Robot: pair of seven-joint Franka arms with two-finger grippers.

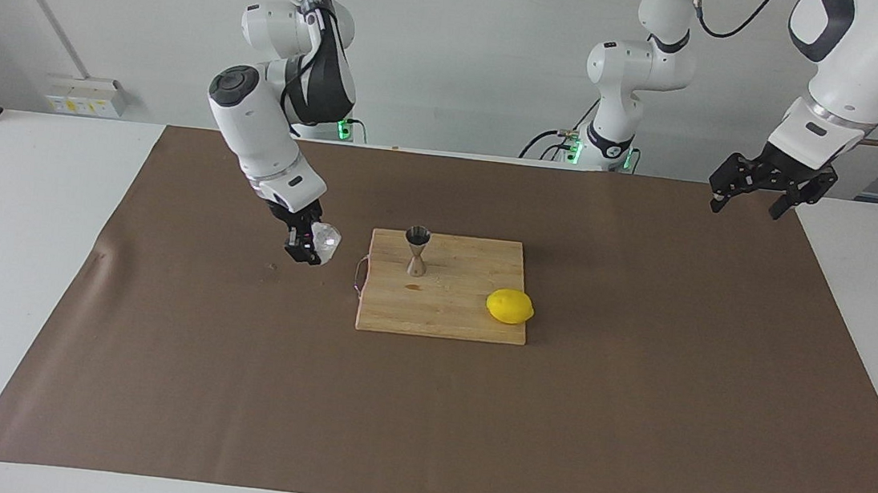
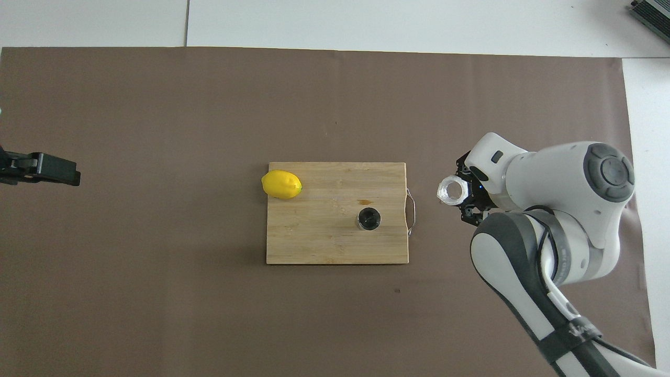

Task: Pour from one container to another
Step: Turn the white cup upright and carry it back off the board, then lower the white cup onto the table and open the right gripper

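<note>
1. The right hand [image 1: 309, 244] is clamped on the glass cup [image 1: 325, 240], holding it in the air over the brown mat [image 1: 232, 388], just off the handle end of the cutting board [image 1: 442, 311].
2. The cup looks tipped a little toward the board; whether anything is in it cannot be told.
3. The steel jigger [image 1: 417, 251] stands upright on the board, toward the right arm's end and nearer the robots than the lemon [image 1: 510, 306].
4. The left hand [image 1: 771, 182] waits, fingers apart, over the left arm's end of the worktop [image 1: 35, 256].
5. Judged step: carrying the cup away from the jigger to set it down. Next, it must be set down upright on the mat, then let go.
</note>
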